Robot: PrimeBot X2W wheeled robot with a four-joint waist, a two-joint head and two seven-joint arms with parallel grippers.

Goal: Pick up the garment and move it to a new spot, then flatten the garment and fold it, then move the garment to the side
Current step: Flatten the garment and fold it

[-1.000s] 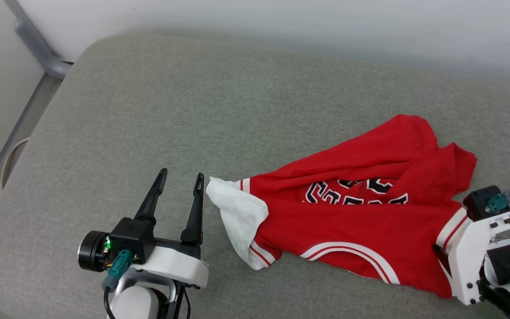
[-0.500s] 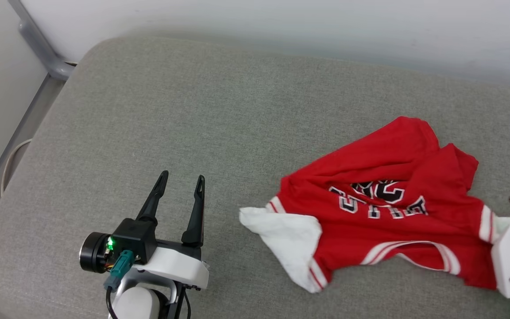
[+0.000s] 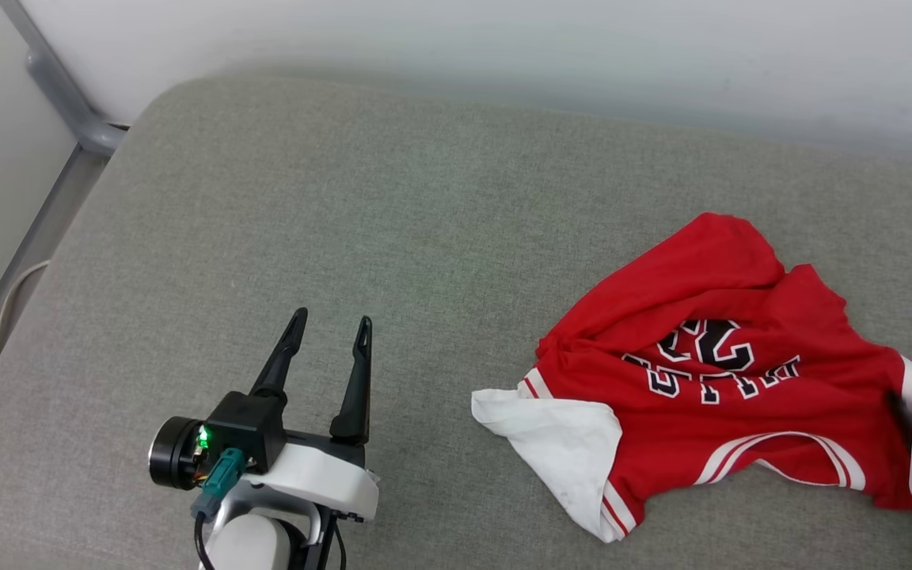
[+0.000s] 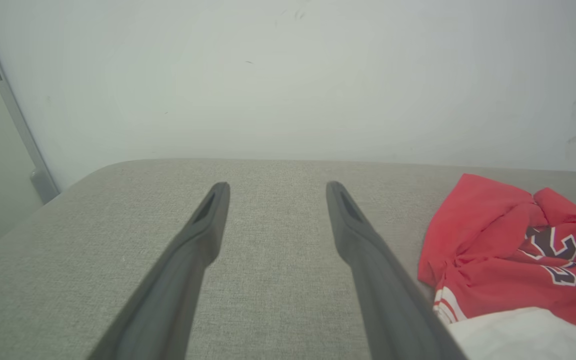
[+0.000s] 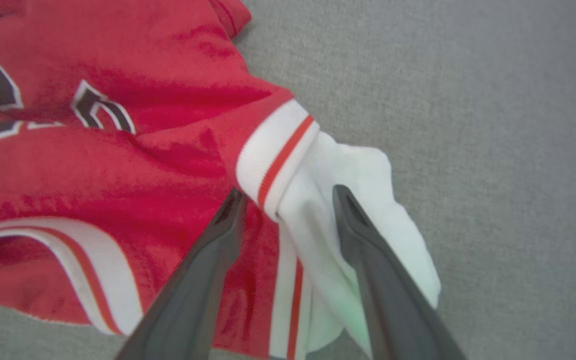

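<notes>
While left claw (image 3: pixel 332 317) hovers (spread wide), garment (image 3: pixel 709 372) crumpled

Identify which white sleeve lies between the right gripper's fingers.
The right-hand sleeve of the garment, straddled by the right gripper; the other sleeve lies spread toward the left gripper.
</notes>
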